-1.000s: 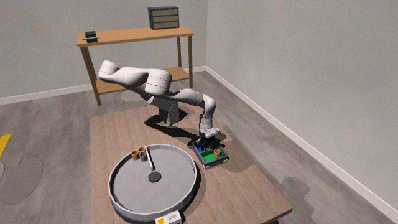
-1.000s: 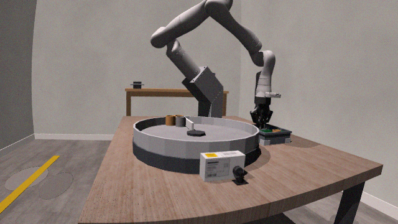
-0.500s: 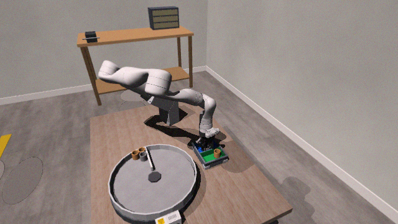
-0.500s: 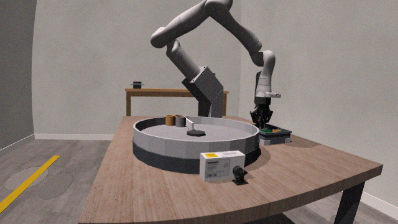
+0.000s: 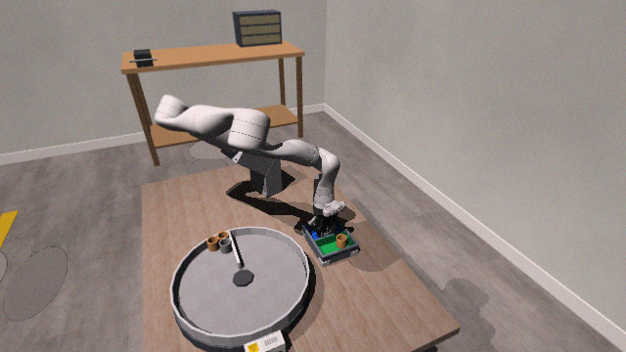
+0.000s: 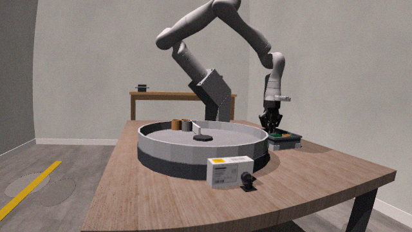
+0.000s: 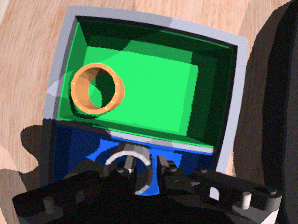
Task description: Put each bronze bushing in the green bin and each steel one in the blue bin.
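At the bottom of the wrist view, the gripper (image 5: 323, 233) (image 6: 271, 131) (image 7: 146, 166) stands slightly open, apparently gripping nothing, its fingers over a steel bushing (image 7: 143, 157) in the blue bin (image 5: 315, 236) (image 7: 70, 150). A bronze bushing (image 5: 341, 241) (image 6: 286, 135) (image 7: 76, 90) stands in the green bin (image 5: 327, 247) (image 7: 155, 90). Upper left on the turntable (image 5: 254, 308) (image 6: 193, 154), two bronze and one steel wait. They should handle as stiff, smooth, fairly heavy; grasp squarely across the outer walls.

- Top view, half a second and a full second back against now: no shift in arm, turntable or bushings large enough to make out.
- Exterior view, same span: any change in the spread or height of the gripper's (image 5: 323, 234) (image 6: 271, 130) (image 7: 148, 169) fingers too small to tell.
- Wrist view: no earlier frame to set beside this one; change at the steel bushing (image 7: 147, 159) cannot be judged.
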Tool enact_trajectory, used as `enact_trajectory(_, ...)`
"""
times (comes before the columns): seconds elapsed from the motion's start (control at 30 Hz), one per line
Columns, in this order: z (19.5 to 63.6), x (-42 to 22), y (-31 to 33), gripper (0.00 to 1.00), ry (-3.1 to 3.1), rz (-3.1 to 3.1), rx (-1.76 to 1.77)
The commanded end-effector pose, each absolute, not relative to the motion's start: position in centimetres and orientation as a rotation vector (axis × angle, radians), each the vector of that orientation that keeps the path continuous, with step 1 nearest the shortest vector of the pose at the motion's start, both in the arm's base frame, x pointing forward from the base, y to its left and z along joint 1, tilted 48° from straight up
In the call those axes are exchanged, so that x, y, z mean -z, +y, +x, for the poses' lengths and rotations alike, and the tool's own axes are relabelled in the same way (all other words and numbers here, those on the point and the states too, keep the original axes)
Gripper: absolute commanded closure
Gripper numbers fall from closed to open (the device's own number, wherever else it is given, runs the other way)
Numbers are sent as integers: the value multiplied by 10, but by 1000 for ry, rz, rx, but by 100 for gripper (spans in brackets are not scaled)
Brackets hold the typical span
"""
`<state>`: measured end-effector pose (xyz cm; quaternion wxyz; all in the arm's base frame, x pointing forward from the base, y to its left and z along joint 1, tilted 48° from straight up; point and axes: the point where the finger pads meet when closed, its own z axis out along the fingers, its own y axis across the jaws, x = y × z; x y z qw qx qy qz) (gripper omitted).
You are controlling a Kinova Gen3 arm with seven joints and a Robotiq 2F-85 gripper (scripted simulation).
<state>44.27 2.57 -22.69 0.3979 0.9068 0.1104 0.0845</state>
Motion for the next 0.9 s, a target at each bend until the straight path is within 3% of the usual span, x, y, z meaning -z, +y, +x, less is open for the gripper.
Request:
enact_trajectory(0.0,443,227,27,81,281,2297,-216)
enact_trajectory(0.87,442,224,31,81,281,2297,-216)
